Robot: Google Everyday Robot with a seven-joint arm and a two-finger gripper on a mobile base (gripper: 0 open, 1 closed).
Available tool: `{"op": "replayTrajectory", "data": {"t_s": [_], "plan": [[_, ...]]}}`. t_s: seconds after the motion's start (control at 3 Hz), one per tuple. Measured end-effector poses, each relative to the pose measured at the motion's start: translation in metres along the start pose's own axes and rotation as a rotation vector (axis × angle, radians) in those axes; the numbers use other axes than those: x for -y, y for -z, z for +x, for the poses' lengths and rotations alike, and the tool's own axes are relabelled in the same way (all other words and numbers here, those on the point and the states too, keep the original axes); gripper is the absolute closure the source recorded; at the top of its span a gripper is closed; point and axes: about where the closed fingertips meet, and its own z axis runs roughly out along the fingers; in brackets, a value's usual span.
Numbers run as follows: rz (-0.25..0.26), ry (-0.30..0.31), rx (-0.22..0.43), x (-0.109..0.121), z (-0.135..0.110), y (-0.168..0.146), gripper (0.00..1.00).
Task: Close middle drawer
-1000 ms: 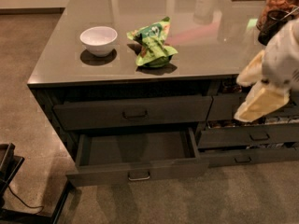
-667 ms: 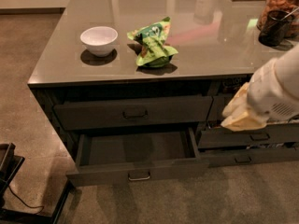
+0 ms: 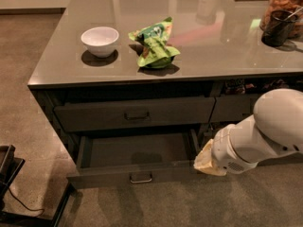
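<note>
The middle drawer (image 3: pixel 109 176) is pulled out from the dark grey-brown cabinet. It has a low flat front with a small metal loop handle (image 3: pixel 141 177) at its centre, and its dark interior (image 3: pixel 137 149) looks empty. My white arm (image 3: pixel 265 136) reaches in from the right. Its tan gripper (image 3: pixel 204 162) is low, right at the drawer front's right end; I cannot tell if it touches.
Above is a wide drawer with a taller front (image 3: pixel 137 113), and narrower drawer fronts (image 3: pixel 234 109) are at the right. The counter top holds a white bowl (image 3: pixel 100 40), a green bag (image 3: pixel 155 44), a dark cup (image 3: pixel 277 27) and a jar (image 3: pixel 284 4). A black object (image 3: pixel 9 174) stands on the floor at the left.
My arm has come down and to the left, from beside the right-hand drawers to the right end of the open drawer's front. The drawer stands as far out as before.
</note>
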Motion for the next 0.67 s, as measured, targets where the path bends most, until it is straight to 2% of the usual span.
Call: {"op": "replayTrajectory", "data": {"t_s": [0.33,0.67], "plan": [[0.000,0.000,0.000,0.000,0.000,0.000,1.00],[0.018,0.015,0.025,-0.003,0.012,-0.021,1.00]]}}
